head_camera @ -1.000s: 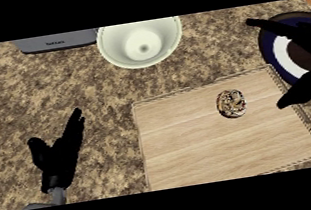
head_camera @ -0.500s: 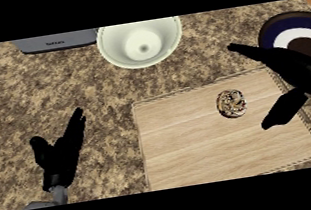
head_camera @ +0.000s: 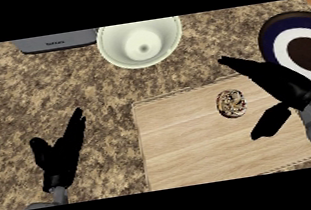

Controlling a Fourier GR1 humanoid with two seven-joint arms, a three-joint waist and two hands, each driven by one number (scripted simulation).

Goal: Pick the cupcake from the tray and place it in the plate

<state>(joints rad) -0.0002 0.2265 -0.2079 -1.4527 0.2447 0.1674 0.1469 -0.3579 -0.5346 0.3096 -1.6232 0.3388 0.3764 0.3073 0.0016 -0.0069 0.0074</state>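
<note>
The cupcake (head_camera: 231, 103), brown with pale swirls, lies on the wooden tray (head_camera: 187, 147) in its upper right part. My right hand (head_camera: 283, 89) is open just right of the cupcake, fingers stretched up-left above it and thumb pointing down-left below it, not touching it. The plate (head_camera: 281, 44), dark blue rim, white ring and brown centre, sits at the right edge, partly behind the right hand. My left hand (head_camera: 59, 152) rests open at the lower left, fingers up.
A white bowl (head_camera: 140, 42) stands at the top centre on the speckled counter. A grey box (head_camera: 54, 41) lies at the top left. Wooden strips show at both upper corners.
My right hand has moved left, off the plate and over the tray's right edge, closing in on the cupcake. The plate shows more. The left hand has stayed put.
</note>
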